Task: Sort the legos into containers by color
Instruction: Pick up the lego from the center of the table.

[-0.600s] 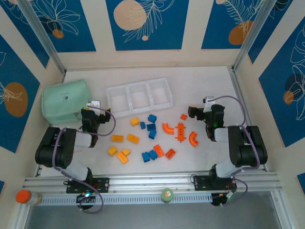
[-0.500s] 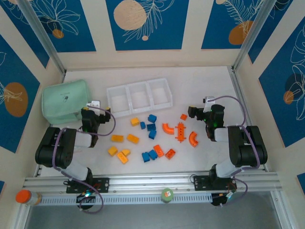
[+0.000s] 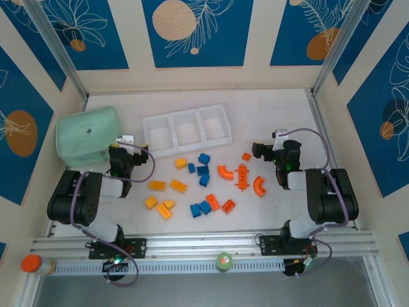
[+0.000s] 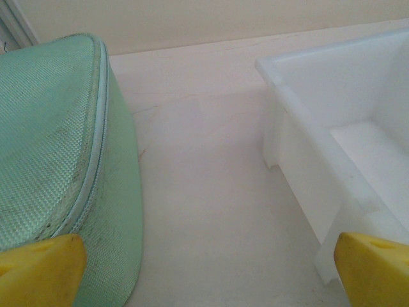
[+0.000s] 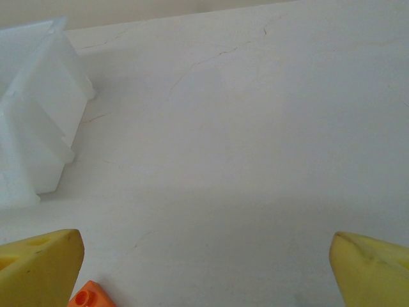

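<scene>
My fingertips [image 4: 39, 267] are yellow; the legos [image 3: 203, 170] are blue, yellow-orange and red-orange; the tray [image 3: 186, 112] is translucent white; the pouch [image 3: 86, 135] is mint green, finely woven; the table [image 3: 281, 112] is cream; the walls [image 3: 195, 32] carry blue panels with peach discs and white leaf outlines.

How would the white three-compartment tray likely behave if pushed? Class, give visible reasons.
The tray looks thin, translucent and empty, so it is probably light and would slide on the smooth table. Its moulded dividing walls suggest it stays stiff rather than flexing.
</scene>
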Robot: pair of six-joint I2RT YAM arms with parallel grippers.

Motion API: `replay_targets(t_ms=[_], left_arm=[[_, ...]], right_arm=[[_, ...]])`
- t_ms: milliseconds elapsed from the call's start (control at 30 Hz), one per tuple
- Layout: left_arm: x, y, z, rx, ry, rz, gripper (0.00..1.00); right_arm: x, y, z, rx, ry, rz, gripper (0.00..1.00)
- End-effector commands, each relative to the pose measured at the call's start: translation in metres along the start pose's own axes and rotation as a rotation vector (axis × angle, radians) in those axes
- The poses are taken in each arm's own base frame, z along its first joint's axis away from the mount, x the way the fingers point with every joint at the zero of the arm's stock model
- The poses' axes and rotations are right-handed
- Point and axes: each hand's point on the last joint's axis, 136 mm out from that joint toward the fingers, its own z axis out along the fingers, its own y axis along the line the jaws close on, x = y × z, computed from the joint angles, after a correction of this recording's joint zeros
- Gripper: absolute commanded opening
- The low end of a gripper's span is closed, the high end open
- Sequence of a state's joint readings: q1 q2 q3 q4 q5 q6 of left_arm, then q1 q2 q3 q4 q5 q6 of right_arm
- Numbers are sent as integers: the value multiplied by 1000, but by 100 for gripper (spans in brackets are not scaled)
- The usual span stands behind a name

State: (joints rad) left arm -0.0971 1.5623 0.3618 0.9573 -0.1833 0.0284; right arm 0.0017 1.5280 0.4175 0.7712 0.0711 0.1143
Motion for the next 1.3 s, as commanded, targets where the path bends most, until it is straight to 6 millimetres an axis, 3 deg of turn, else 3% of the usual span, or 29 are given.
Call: replay_targets(t_ms=[0, 833, 1133, 1267], left_arm=[[-2, -1, 1, 19, -6, 4, 99], [-2, 0, 1, 16, -7, 4, 99], [-28, 2, -22, 25, -51, 1, 99], [-45, 7, -35, 12, -54, -38, 99]], right_arm=[[-10, 1, -1, -3, -33, -23, 99], [-12, 1, -2, -15, -41, -19, 99], [-26, 7, -14, -51, -35, -8, 99], [-42, 8, -26, -44, -19, 22, 99]])
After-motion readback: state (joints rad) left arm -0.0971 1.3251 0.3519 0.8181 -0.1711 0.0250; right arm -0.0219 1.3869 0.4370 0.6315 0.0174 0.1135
